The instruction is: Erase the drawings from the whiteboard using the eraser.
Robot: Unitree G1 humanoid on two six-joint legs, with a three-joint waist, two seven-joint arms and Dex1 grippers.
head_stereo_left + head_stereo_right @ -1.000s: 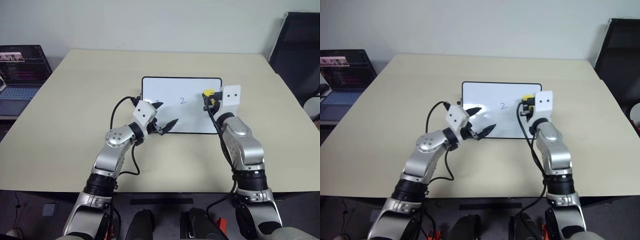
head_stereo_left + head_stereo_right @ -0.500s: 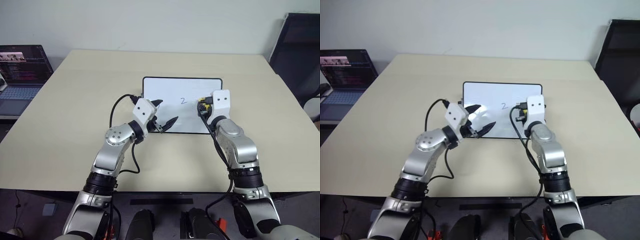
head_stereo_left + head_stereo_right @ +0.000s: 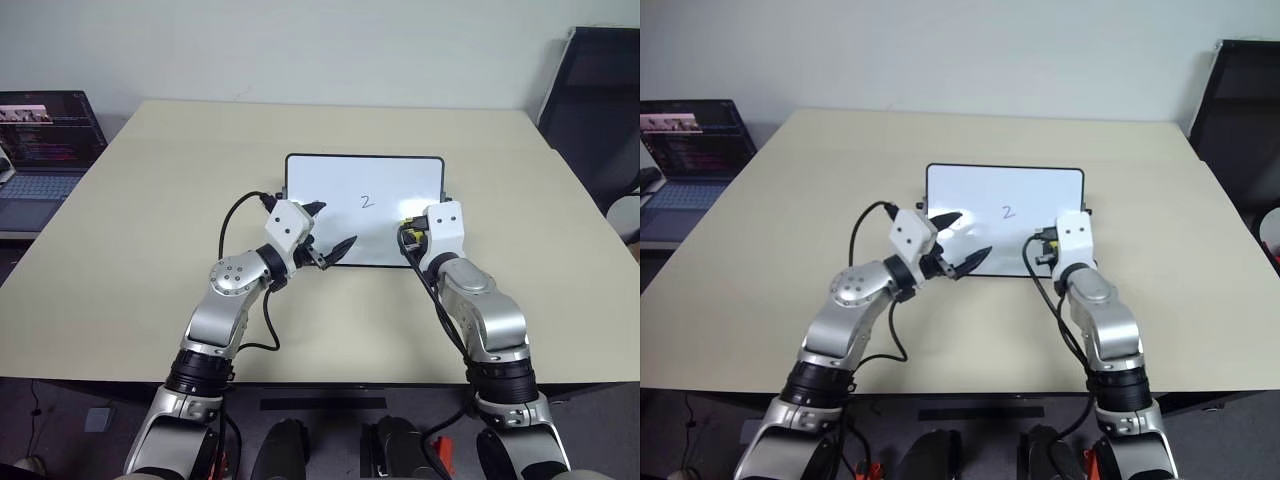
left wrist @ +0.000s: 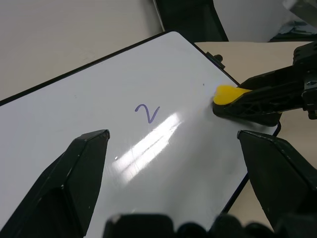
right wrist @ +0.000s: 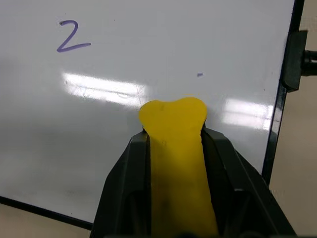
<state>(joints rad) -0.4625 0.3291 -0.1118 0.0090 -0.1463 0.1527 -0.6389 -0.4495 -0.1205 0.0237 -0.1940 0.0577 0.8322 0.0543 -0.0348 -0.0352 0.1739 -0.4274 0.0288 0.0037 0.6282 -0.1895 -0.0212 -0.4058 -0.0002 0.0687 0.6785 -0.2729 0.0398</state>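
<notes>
eraser (image 5: 173,148) yellow | whiteboard (image 3: 330,180) white, black frame | "2" (image 5: 73,42) purple

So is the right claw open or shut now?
Shut on the eraser: the right claw's two black fingers press against both sides of the yellow block, over the whiteboard.

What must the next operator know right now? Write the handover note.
Right gripper: jaws shut on the eraser, its tip on the whiteboard near the right edge.
Left gripper: jaws open, holding nothing, over the board's left part.
Board stands tilted on the table, a laptop off to the left.
Left to do: wipe the "2" and a small dot near the eraser.
</notes>
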